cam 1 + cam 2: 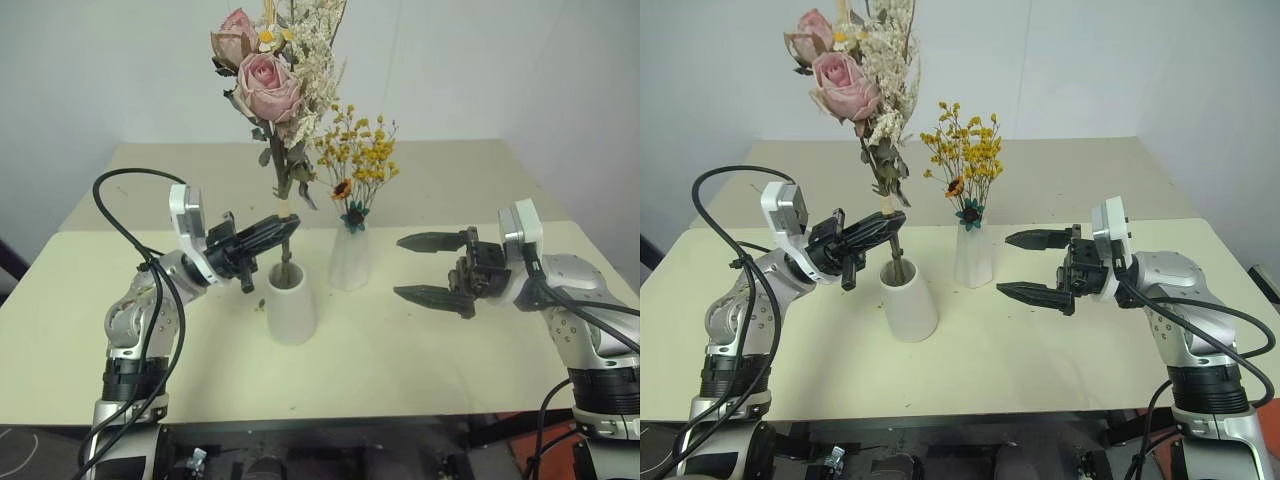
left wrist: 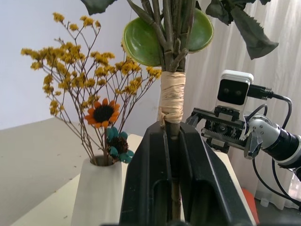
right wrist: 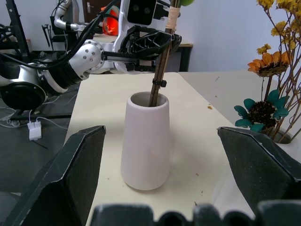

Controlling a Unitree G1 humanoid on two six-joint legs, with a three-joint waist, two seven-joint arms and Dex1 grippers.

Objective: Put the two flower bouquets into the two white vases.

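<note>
Over the cream table (image 1: pixel 420 340), left pincer (image 1: pixel 285 228) clamps the rose bouquet (image 1: pixel 270 90); right pincer (image 1: pixel 425 267) gapes empty.

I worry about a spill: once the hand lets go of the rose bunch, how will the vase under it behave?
The vase likely stays standing, though the rose bunch towers far above its rim, its stems leaning. The wider base probably steadies it. The left hand grips the stems.

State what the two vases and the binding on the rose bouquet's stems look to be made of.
Front vase: likely unglazed ceramic or plaster, matte white, no shine. Rear vase: similar matte white, faceted surface. Binding: looks like raffia or paper twine, tan fibrous strands wound around the rose bouquet stems.
</note>
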